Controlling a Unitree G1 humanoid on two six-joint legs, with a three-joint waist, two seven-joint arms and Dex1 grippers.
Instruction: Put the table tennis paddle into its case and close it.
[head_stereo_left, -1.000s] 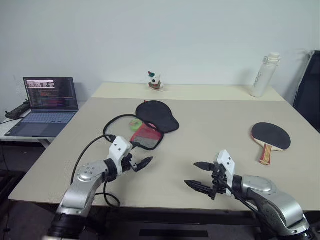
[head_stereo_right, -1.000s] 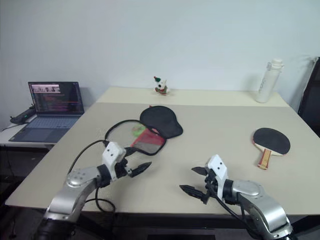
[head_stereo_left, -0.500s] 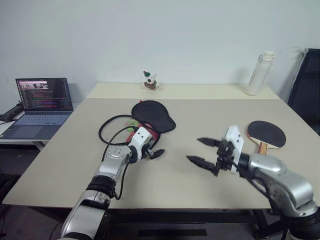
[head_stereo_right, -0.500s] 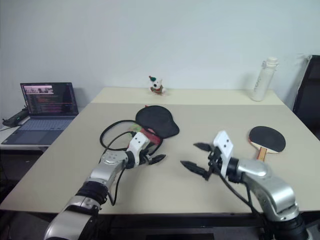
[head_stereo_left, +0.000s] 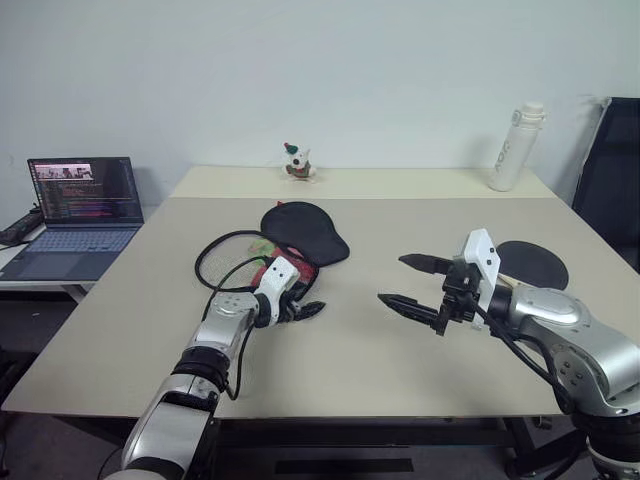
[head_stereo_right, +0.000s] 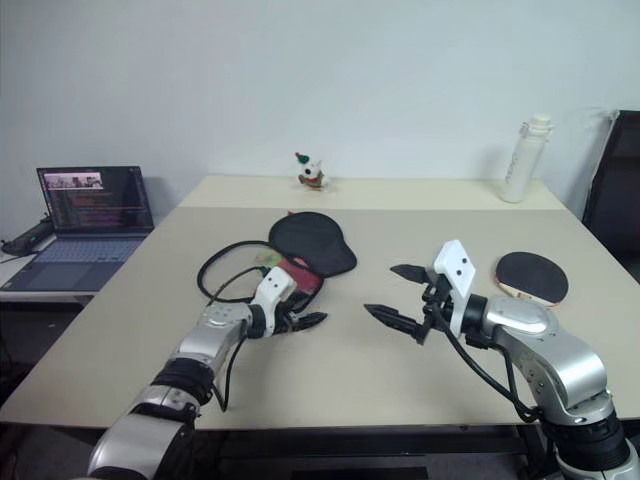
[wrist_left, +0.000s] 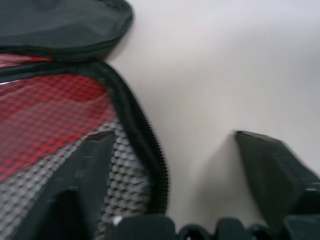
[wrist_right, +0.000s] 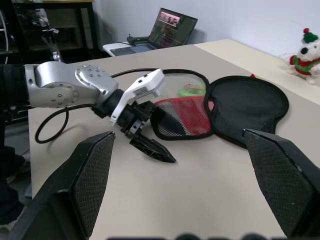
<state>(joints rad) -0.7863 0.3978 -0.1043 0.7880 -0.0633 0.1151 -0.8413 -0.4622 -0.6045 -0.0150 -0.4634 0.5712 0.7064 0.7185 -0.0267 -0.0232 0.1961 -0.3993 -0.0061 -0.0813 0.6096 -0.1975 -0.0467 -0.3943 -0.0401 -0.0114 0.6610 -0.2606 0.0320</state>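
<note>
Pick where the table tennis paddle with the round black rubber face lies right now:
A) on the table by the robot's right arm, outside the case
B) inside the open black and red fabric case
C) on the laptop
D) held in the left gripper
A: the table tennis paddle lies flat on the table behind the right arm, well apart from the open case.

The left arm reaches from the lower left of the head view toward the centre, forearm low, its cable looping back beside it. The left gripper (head_stereo_left: 305, 310) points forward and right, tilted slightly down; in its own wrist view the two fingers (wrist_left: 85, 172) stand apart. The right arm enters from the lower right, raised and bent. The right gripper (head_stereo_left: 412, 283) points left, roughly level, fingers (wrist_right: 95, 165) spread wide.
</note>
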